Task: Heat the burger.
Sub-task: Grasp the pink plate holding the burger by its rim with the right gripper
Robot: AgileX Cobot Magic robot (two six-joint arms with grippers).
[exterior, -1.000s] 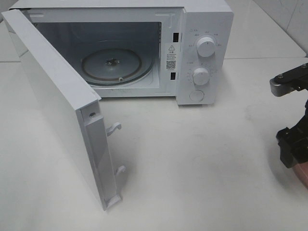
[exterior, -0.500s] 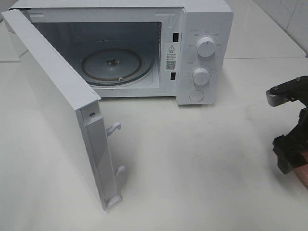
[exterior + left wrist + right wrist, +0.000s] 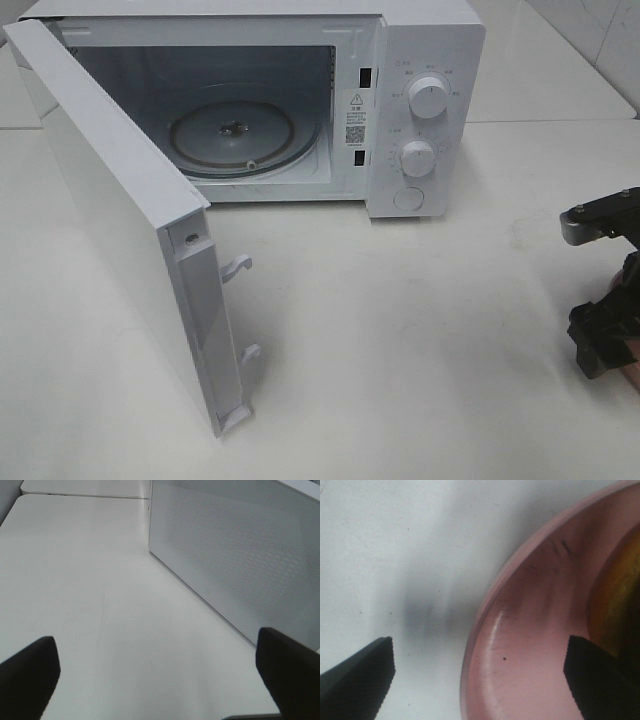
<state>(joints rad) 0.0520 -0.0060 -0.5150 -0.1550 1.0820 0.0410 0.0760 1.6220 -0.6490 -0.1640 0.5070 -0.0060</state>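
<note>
White tabletop (image 3: 400, 330) lay under both arms. Right pincer (image 3: 480, 675) hung released, jaws spread over the rim of a pink plate (image 3: 530, 630) at the tabletop's right edge, where the burger (image 3: 615, 595) sat. Left pincer (image 3: 155, 680) gaped empty near the microwave (image 3: 430, 60) and its open door (image 3: 110, 230).

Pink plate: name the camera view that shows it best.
Right wrist view: the pink plate fills much of it, rim and inner surface close up. Exterior high catches only a pink sliver at its right edge. Left wrist shows none of it.
</note>
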